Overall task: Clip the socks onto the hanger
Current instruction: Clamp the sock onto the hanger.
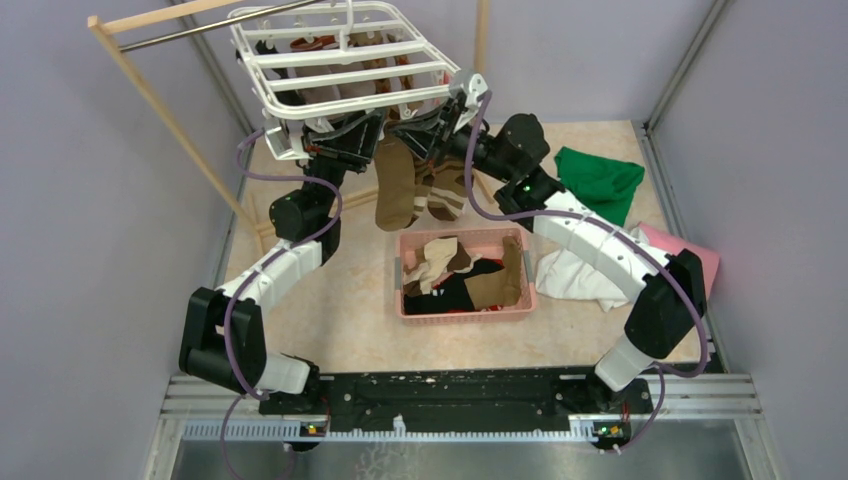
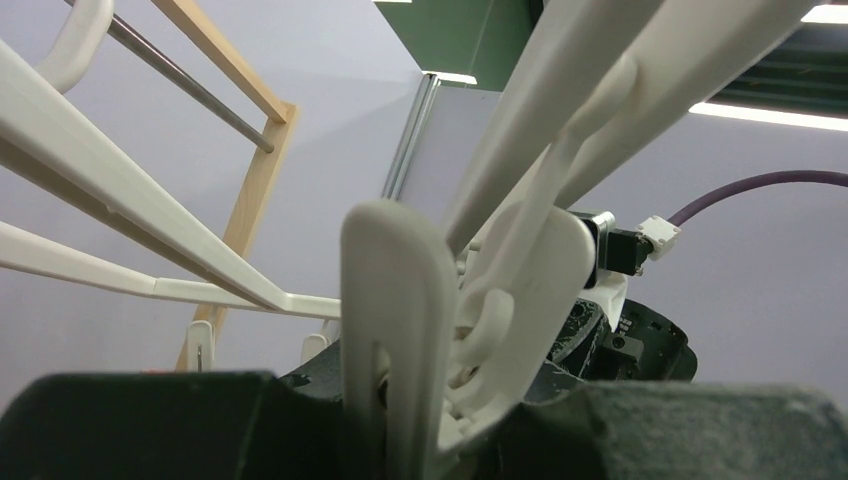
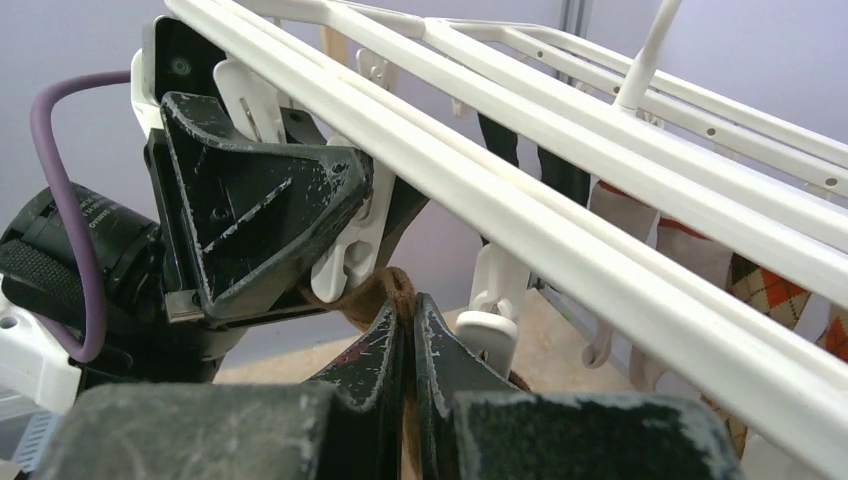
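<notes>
Both arms are raised under the hanger (image 3: 600,270), which hangs from the wooden rack (image 1: 160,103) at the back left of the counter (image 1: 340,325).

From the right wrist view, my right end effector (image 3: 408,322) has its fingers pressed together on the top edge of a brown sock (image 1: 395,185). That edge sits just below a white clip (image 2: 395,300) on the hanger's near rail. In the top view the sock hangs down from there, with a striped sock (image 1: 445,195) just to its right.

My left end effector (image 2: 420,400) is at that same clip. In its own view the clip stands upright in the gap between the two dark fingers (image 2: 130,425). The right wrist view shows one black finger pressed flat against the clip's side, so I read it as closed around the clip. I cannot tell whether the clip's mouth is open or whether the sock is inside it.

Further along the hanger, an argyle sock (image 3: 770,290) and a black sock (image 3: 560,170) hang from other clips.

Below the arms, a pink basket (image 1: 465,313) sits on the counter with more socks (image 1: 470,278) heaped inside. Right of it lie a white cloth (image 1: 570,275), a green cloth (image 1: 600,180) and a pink cloth (image 1: 700,255).
</notes>
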Robot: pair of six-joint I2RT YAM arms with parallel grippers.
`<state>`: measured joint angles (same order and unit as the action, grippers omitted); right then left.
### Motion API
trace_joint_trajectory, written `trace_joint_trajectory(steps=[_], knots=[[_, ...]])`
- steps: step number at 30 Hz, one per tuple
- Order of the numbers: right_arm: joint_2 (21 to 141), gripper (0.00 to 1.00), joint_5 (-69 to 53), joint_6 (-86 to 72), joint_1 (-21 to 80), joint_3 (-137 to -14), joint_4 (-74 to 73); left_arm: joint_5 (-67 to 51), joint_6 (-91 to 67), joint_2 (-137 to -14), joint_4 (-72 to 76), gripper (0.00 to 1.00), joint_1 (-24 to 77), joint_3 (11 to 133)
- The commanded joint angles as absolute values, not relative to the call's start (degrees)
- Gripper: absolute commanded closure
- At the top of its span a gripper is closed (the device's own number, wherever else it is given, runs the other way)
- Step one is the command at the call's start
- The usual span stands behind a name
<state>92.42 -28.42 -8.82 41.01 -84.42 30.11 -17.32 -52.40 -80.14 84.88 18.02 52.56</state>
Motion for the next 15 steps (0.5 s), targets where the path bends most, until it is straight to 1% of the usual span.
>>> trace_joint_trajectory(steps=[1,11,15], knots=[[92.88,1.00,-26.57,-10.55,40.40,-88.37,30.26,-17.70,-53.50,-79.81,102.67,0.80,17.67,54.51],[92.36,1.00,-30.42,-14.85,40.02,-86.91,34.87,-17.79,-53.35,-80.32,102.73,0.80,17.49,54.48],[92.52,1.00,-29.73,-15.74,39.91,-87.28,33.62,-18.04,-53.43,-80.36,102.72,0.80,17.40,54.71]])
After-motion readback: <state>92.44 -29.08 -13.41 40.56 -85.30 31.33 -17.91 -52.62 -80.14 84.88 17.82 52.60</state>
